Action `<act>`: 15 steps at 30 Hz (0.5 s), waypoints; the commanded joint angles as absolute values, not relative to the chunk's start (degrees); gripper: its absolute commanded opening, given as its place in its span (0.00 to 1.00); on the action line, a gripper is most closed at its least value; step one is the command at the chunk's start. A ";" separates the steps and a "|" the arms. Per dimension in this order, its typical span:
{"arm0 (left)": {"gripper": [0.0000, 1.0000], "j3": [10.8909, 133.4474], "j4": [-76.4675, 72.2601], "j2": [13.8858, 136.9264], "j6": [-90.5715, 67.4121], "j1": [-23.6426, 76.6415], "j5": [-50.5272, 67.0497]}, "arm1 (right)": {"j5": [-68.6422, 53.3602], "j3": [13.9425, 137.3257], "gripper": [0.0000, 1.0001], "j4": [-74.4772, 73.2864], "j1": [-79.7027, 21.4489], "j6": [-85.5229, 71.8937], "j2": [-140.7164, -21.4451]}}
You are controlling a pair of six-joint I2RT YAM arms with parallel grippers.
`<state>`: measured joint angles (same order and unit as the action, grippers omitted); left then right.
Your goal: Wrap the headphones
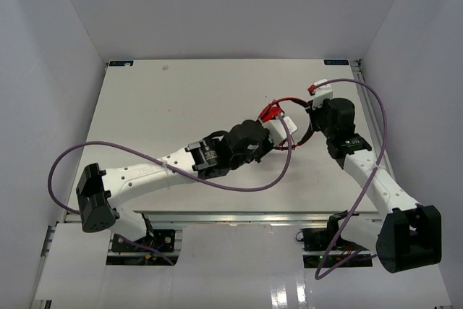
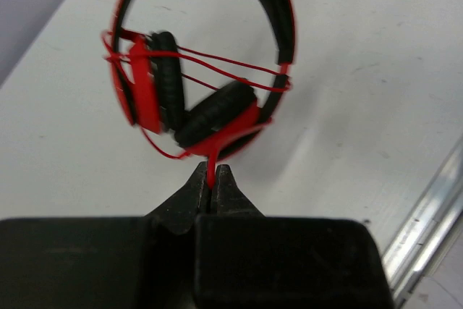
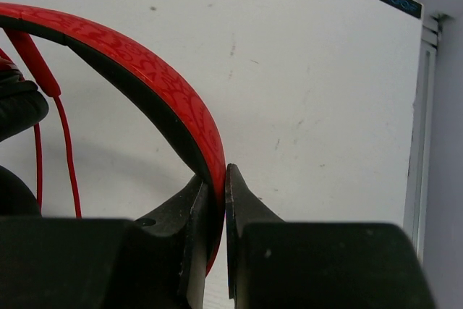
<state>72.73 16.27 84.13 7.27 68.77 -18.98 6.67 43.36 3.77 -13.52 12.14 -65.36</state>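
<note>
Headphones (image 1: 288, 101): one pair, held between the two arms over the right rear part of the tabletop (image 1: 181, 99). Their shadow falls on the surface beneath.

Edges and room
- White walls close the workspace on the left, rear and right.
- The headphones are nearer the right edge than the left. A metal rail (image 3: 419, 142) runs along that right edge, near the right gripper (image 1: 311, 105).
- A broad stretch of tabletop lies between the headphones and the left edge, and another between them and the rear edge.
- The left arm reaches diagonally across the tabletop from the near left corner. The right arm stands along the right side.

Grip state
- The left gripper (image 2: 211, 175) has its fingers together, pinching the red cord (image 2: 211, 158) just below the ear cups.
- The right gripper has its fingers clamped on the headband (image 3: 145, 70), one finger on each face of the band.

Count
- Arms: two.
- Ear cups: two, tucked side by side inside the band.
- Cord passes: at least two strands cross the band opening in the left wrist view; the exact number cannot be told.
- Purple cables: two, one looping from each arm (image 1: 72, 157) (image 1: 376, 106).
</note>
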 commanded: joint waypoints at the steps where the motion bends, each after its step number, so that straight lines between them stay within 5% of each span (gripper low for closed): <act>1: 0.00 82.93 20.39 85.16 17.36 63.90 -22.51 | -5.40 42.45 0.08 4.55 -13.64 21.74 -61.77; 15: 0.03 89.27 15.44 92.29 20.90 52.55 -14.04 | -26.91 40.44 0.08 -8.12 -13.62 27.93 -55.11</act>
<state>88.63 21.87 94.25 19.89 55.60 -14.93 -15.72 41.01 -1.69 -13.45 24.80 -56.49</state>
